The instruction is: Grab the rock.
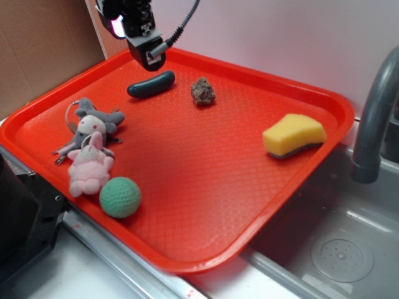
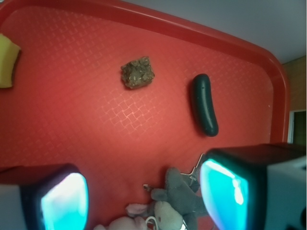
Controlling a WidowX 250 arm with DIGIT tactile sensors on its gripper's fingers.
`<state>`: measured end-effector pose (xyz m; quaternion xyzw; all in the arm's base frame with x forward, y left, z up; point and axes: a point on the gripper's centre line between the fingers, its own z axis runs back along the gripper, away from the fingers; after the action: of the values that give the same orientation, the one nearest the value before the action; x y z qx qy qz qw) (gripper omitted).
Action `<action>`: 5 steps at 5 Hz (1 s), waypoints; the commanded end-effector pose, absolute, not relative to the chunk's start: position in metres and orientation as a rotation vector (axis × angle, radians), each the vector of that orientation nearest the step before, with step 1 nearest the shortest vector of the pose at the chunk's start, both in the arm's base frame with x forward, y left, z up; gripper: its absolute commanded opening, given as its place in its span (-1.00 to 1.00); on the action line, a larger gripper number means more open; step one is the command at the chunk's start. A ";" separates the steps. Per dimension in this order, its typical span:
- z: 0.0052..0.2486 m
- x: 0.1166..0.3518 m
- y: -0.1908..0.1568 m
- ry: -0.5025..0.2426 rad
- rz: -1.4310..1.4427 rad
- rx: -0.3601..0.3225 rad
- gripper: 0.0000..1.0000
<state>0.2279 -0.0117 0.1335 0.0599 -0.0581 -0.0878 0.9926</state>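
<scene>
Everything lies on the tray (image 1: 249, 156) beneath me.

From the rock (image 1: 202, 91): pickle (image 1: 151, 85) at nine o'clock, sponge (image 1: 293, 135) at four, two stuffed toys (image 1: 91, 149) at seven, ball (image 1: 120, 197) just beside them.
</scene>
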 end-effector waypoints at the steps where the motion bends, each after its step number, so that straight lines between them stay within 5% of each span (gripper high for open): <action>1: 0.062 0.298 -0.004 -0.127 -0.274 0.070 1.00; 3: 0.036 0.311 0.004 -0.106 -0.278 0.095 1.00; 4: 0.025 0.319 0.003 -0.094 -0.270 0.098 -1.00; 5: 0.035 0.312 0.002 -0.104 -0.260 0.075 -1.00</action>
<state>0.3045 0.0019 0.0222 0.0313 -0.0298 -0.1288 0.9907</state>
